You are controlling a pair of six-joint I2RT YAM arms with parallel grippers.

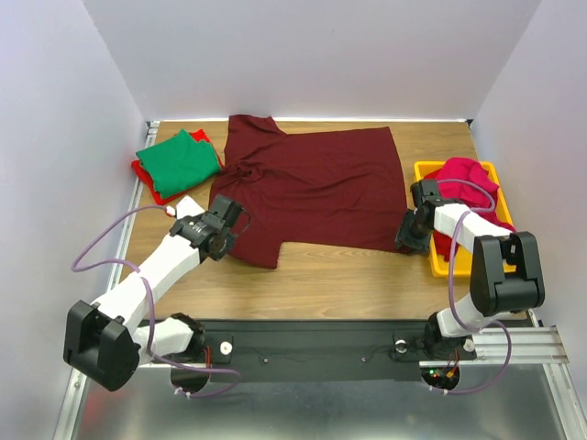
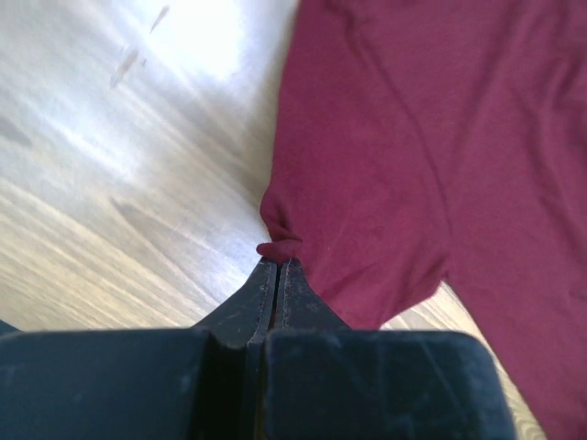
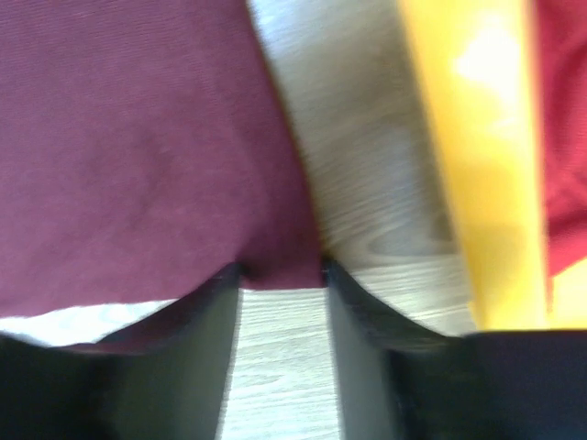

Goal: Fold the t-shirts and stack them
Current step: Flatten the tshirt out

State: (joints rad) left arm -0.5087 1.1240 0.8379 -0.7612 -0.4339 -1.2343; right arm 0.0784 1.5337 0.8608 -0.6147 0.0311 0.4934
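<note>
The maroon t-shirt [image 1: 321, 188] lies spread flat over the middle of the wooden desk [image 1: 330, 284], its collar towards the left and its hem towards the right. The left claw [image 2: 278, 261] is at the shirt's near-left part. Its fingers are pressed together on a small pinch of the maroon edge, which bunches into a little fold at the tips (the wrist view shows this plainly). The rest of the cloth runs away to the right over bare wood. The right claw [image 3: 280, 275] sits low at the shirt's near-right corner, just beside the yellow tray [image 1: 438, 261]. Its jaws stand apart, with desk grain showing between them. The corner of the maroon hem lies across the gap at the fingertips, one finger on either side of it, and the jaws have not closed on it. A pink-red t-shirt [image 1: 463, 174] is heaped in the tray, spilling towards its near end behind the right arm. At the far-left corner of the desk a folded green t-shirt [image 1: 179, 158] rests on top of a red t-shirt [image 1: 147, 180], whose edges show around it. This stack lies just beside the maroon shirt's far sleeve.
</note>
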